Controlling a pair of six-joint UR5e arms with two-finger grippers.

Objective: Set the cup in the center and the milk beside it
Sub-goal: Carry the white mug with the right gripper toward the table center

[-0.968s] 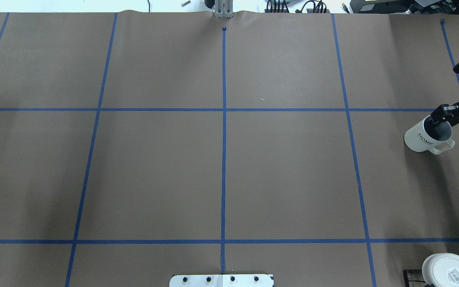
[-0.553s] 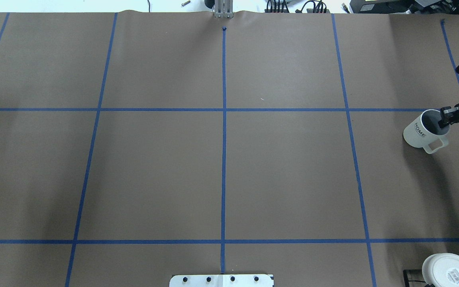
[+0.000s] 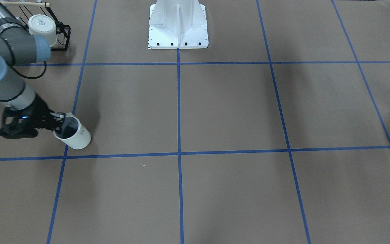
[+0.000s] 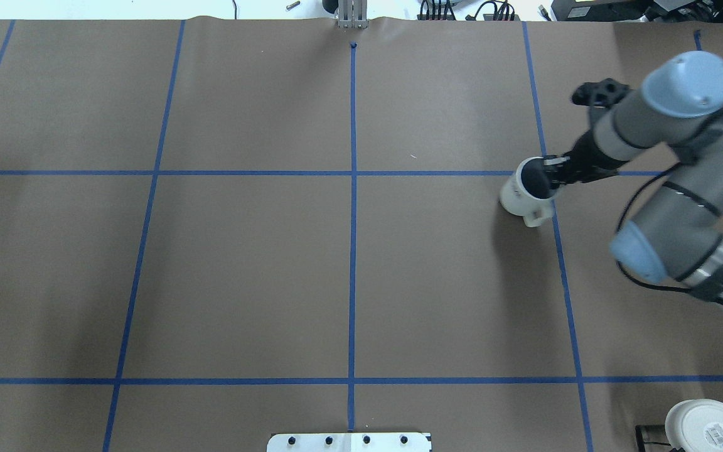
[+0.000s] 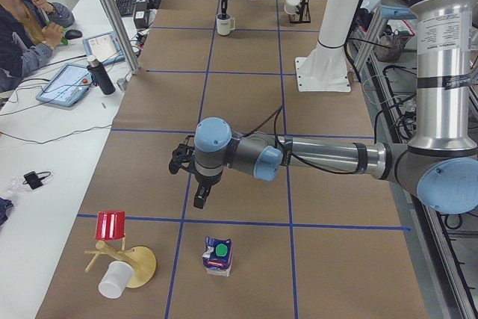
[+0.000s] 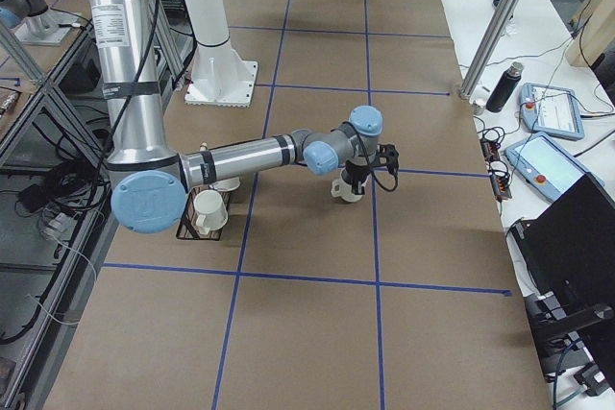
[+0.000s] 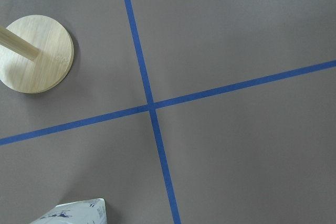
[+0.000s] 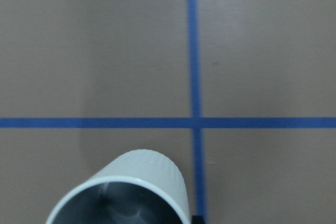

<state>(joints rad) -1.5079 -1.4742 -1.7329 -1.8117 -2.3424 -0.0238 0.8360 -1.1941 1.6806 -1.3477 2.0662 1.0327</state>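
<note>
We are on the first step: carrying the cup (image 4: 516, 199) toward the middle. Our right end effector (image 4: 551, 176) pinches its rim, one finger inside, and the cup hangs tilted by a blue tape line (image 4: 554, 226) on the right of the surface (image 4: 242, 270), well short of centre. Next we judge a long sweep leftward, then an upright set-down; nothing shows in that path. The milk (image 5: 217, 254) stands at the far left end, near a wooden stand (image 5: 134, 263). Our left end effector (image 5: 200, 198) hovers close by, and we cannot tell its opening.

Right arm outstretched, right claw (image 4: 550, 178) pinching cup (image 4: 517, 198) rim, left claw (image 5: 200, 199) pointing down.
</note>
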